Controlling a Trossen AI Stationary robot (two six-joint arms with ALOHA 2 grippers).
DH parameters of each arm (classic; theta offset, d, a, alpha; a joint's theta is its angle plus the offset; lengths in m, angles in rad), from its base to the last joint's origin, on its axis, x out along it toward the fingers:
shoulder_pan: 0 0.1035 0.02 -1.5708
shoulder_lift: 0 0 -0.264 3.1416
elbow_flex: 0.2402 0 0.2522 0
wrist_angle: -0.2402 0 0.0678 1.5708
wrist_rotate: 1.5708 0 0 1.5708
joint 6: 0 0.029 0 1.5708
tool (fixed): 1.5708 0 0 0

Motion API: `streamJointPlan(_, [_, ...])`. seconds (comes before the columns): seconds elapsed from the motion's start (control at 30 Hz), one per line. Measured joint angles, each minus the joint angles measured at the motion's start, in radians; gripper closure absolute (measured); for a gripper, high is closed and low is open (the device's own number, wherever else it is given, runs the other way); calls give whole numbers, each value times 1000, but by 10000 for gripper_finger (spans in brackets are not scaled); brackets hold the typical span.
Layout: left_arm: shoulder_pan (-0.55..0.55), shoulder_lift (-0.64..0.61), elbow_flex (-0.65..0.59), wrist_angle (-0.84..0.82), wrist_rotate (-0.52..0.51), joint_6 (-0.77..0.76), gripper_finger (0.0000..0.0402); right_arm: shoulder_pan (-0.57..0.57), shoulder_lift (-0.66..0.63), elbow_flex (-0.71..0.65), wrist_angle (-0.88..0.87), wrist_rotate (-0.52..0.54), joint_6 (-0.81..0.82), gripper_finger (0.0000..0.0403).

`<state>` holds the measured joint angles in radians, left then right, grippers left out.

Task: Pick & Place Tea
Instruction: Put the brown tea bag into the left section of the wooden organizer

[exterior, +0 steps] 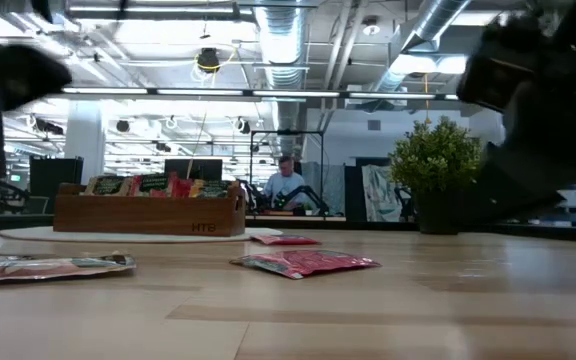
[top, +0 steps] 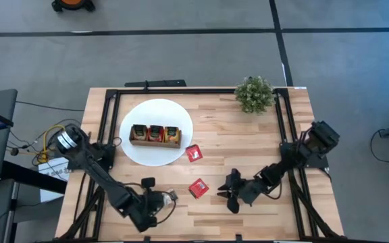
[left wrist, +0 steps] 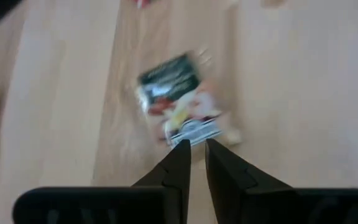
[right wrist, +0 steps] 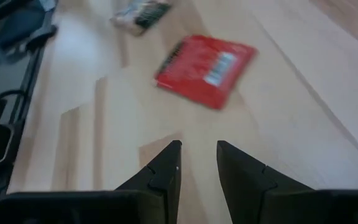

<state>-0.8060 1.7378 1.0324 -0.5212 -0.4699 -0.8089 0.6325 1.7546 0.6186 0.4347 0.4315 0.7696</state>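
Note:
A white-and-dark sachet with some orange (left wrist: 179, 102) lies flat on the table; it also shows in the low view (exterior: 48, 266) and the high view (top: 171, 196). My left gripper (left wrist: 197, 148) is over the near left of the table (top: 159, 200). Its fingers stand a narrow gap apart, with their tips above the table, near the sachet's white edge. A red sachet (right wrist: 205, 63) lies flat ahead of my right gripper (right wrist: 197, 152), which is open and empty near the table's front (top: 229, 196). A second red sachet (top: 194, 153) lies beside the white disc (top: 155, 111). The disc carries the wooden tray (top: 155, 134) of sachets. My left gripper has its fingertips (left wrist: 182, 149) still above the table, short of the sachet, coming at it from the near side. They do not touch it. The sachet lies flat on the table.
A small green potted plant (top: 254, 94) stands at the far right corner. A black frame rail (top: 181, 90) runs around the table's edges. A red sachet lies between the two grippers, and bare wood toward the far middle. A person (exterior: 286, 186) sits in the room beyond the table.

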Motion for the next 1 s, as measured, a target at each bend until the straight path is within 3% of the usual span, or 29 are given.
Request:
streamJointPlan(0.17, [50, 103, -2, 2, 21, -84, 378, -54, 0, 54, 0, -107, -142, 308])
streamJointPlan(0.3, [95, 142, 14, 94, 27, -129, 389, -60, 0, 95, -7, -141, -241, 308])
streamJointPlan(0.5, [137, 152, 60, 317, -119, -123, 393, -92, 0, 150, -18, -145, -446, 308])
streamJointPlan(0.77, [131, 126, 166, 236, -232, -119, 392, -194, 0, 159, -22, -148, -505, 308])
streamJointPlan(1.0, [132, 145, 164, 216, -154, -171, 357, -308, 0, 163, 13, -408, -489, 263])
